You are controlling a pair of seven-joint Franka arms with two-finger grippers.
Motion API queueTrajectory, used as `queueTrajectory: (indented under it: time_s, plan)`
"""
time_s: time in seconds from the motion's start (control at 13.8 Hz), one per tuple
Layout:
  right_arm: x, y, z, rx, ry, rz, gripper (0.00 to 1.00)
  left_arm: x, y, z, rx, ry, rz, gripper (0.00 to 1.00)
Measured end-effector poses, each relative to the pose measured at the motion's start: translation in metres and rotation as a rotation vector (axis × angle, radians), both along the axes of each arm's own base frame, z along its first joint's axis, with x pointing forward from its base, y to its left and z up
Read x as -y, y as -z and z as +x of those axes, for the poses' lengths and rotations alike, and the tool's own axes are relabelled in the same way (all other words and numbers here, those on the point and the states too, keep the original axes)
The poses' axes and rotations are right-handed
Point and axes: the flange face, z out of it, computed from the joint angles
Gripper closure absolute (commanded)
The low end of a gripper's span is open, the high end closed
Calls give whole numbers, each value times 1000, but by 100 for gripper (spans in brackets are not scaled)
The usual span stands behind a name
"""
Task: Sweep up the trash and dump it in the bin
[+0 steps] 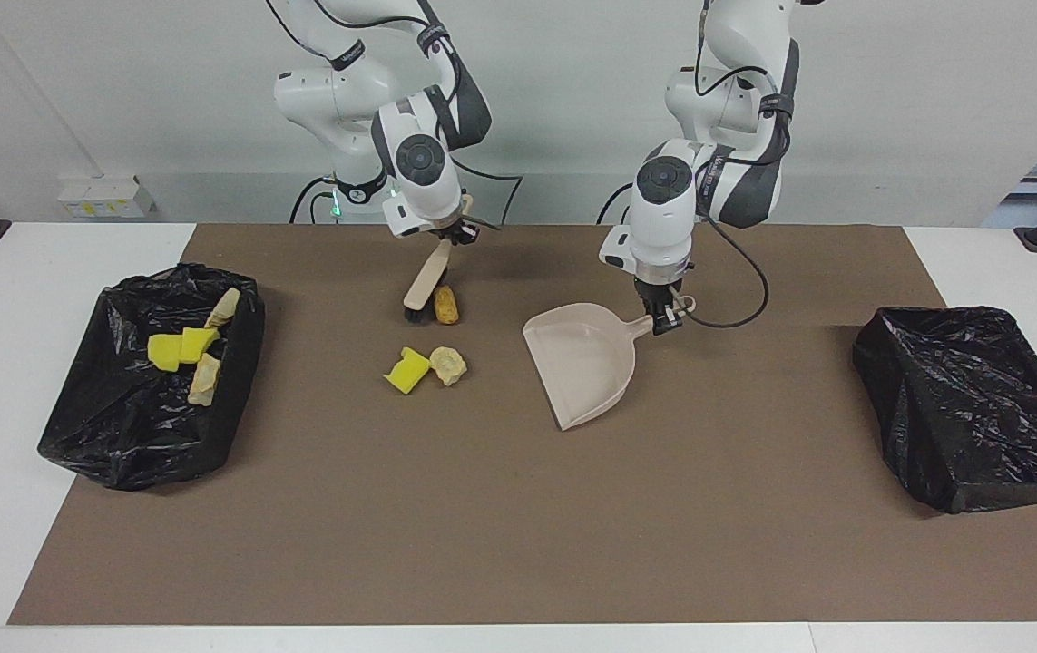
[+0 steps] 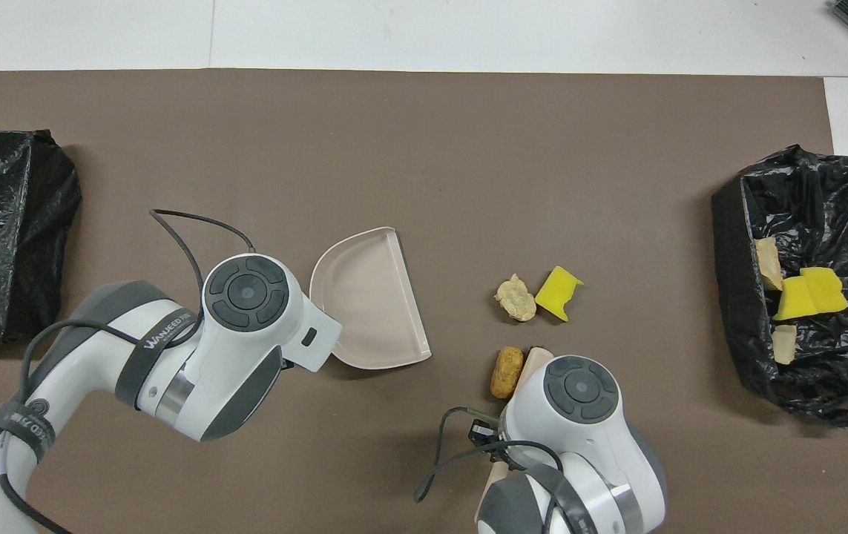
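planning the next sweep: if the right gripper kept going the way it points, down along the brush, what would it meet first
Probably the orange-brown bread lump: the right gripper points down along the tilted brush, whose bristles sit beside that lump, on the brown mat.

Bright even light, soft shadows, sharp.
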Motion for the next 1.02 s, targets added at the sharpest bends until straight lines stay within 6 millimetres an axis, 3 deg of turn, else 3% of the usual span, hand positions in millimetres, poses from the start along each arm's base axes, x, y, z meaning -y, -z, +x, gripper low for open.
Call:
queueTrajectory:
  time_s: [0.29, 0.51, 0.73, 1.02]
  plan:
    - [-32, -21, 47, 2, 38, 94, 100, -4, 0, 2, -3, 8, 0, 100]
    - [-36, -59, 69, -52, -27, 88, 100, -4, 0, 2, -4, 8, 0, 100]
    - [-6, -87, 84, -31, -195, 24, 100, -5, 1, 2, -8, 8, 3, 100]
    - [59, -80, 107, -24, -428, -30, 100, -5, 1, 2, -9, 8, 3, 100]
